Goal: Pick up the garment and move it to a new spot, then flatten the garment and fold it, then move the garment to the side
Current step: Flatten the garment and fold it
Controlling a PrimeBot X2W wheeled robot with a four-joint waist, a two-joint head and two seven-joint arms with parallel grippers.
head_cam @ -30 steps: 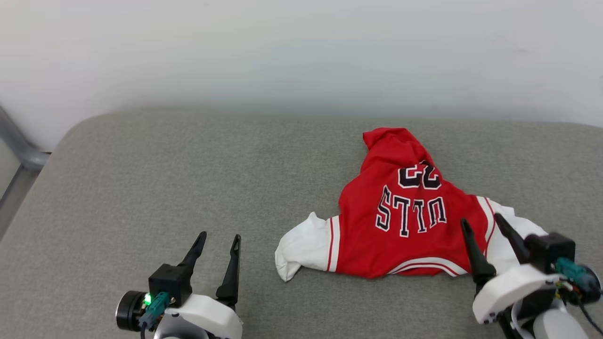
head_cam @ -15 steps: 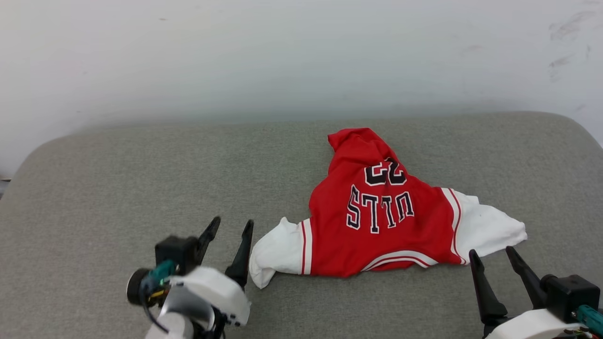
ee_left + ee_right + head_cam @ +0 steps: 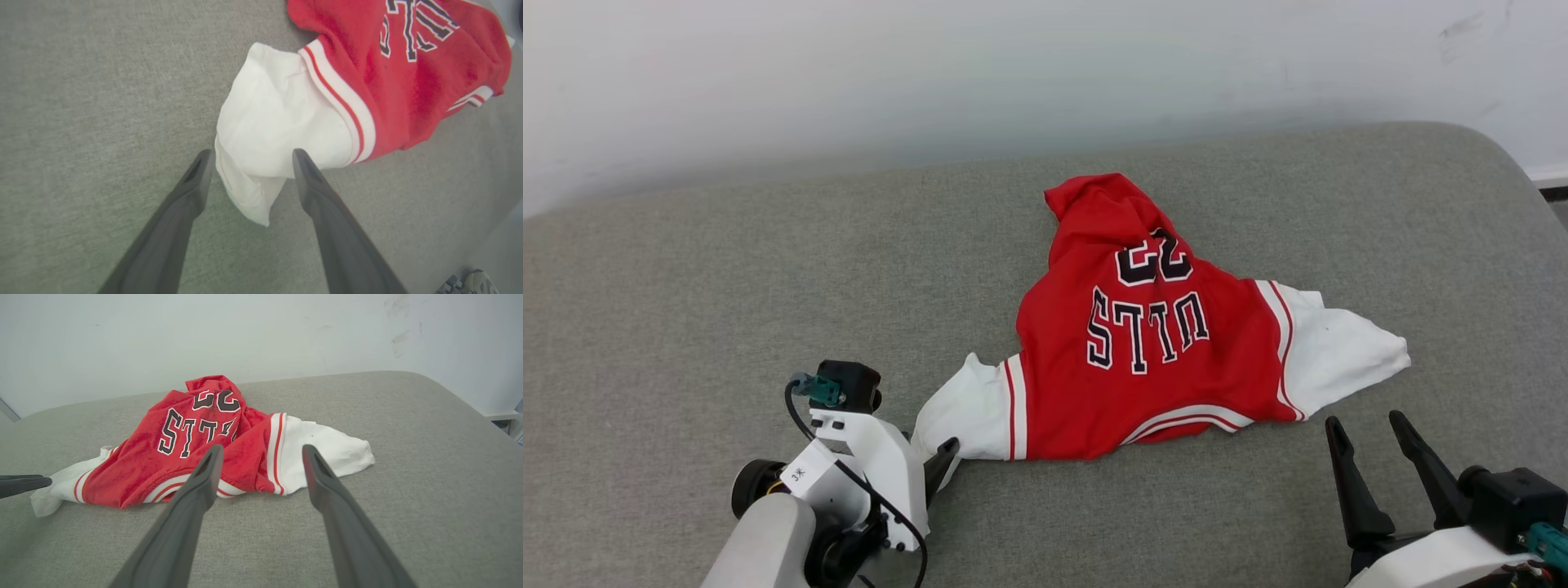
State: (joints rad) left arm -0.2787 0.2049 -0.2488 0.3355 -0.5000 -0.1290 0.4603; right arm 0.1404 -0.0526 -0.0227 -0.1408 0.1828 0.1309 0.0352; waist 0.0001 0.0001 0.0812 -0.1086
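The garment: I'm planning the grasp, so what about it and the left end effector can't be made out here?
Left wrist view: whether the left end effector touches the white sleeve or hovers above it.
Head view: its fingers, mostly covered by its own wrist.
Head view: lettering on the garment, partly lost in folds.

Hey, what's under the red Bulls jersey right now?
The jersey lies crumpled on the grey fabric cushion, which shows all around it. Whatever sits beneath its bunched folds is covered.
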